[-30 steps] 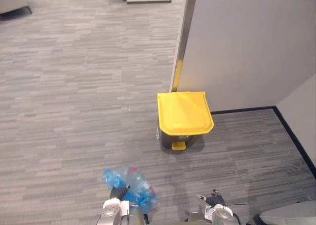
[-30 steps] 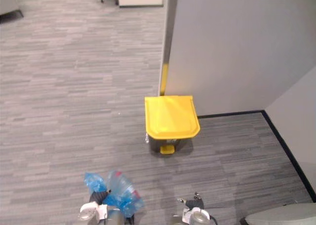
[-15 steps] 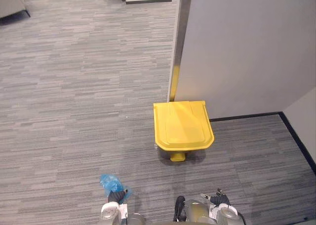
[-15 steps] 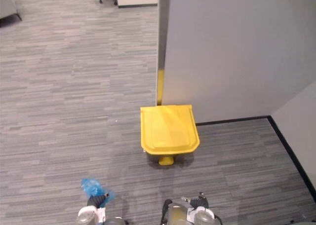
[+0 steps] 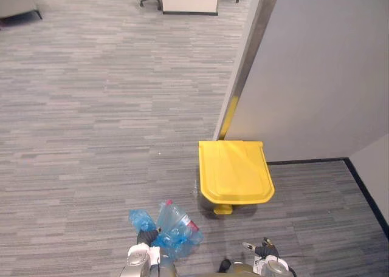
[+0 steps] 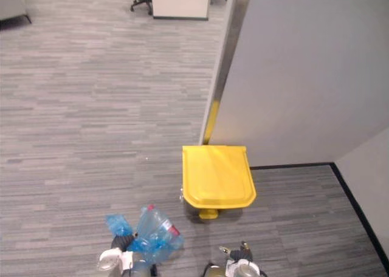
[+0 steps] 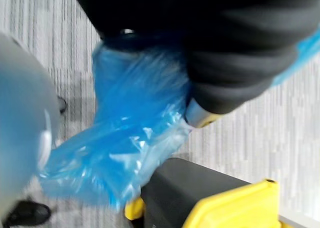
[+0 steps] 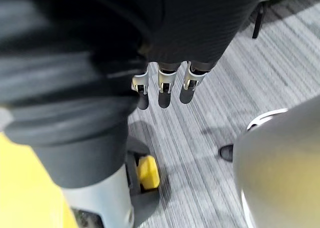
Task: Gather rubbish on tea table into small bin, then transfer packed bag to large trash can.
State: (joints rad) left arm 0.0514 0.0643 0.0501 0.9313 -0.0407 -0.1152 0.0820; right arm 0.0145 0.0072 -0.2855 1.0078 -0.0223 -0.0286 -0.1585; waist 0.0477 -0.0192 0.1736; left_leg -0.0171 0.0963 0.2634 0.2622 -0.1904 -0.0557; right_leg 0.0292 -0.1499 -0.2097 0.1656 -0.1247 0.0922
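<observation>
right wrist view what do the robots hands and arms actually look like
The right hand has slim silver fingers with dark tips in a row beside a dark ribbed cover over its back and wrist. The left hand wears the same dark ribbed cover. The left arm and right arm are silver-grey.

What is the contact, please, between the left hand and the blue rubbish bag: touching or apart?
Touching. In the left eye view the left hand is closed round the gathered neck of the blue bag.

Black ribbed cover on right hand (image 8: 200, 28), silver fingers (image 8: 164, 88) dark-tipped, left hand (image 7: 240, 58) black-covered
</observation>
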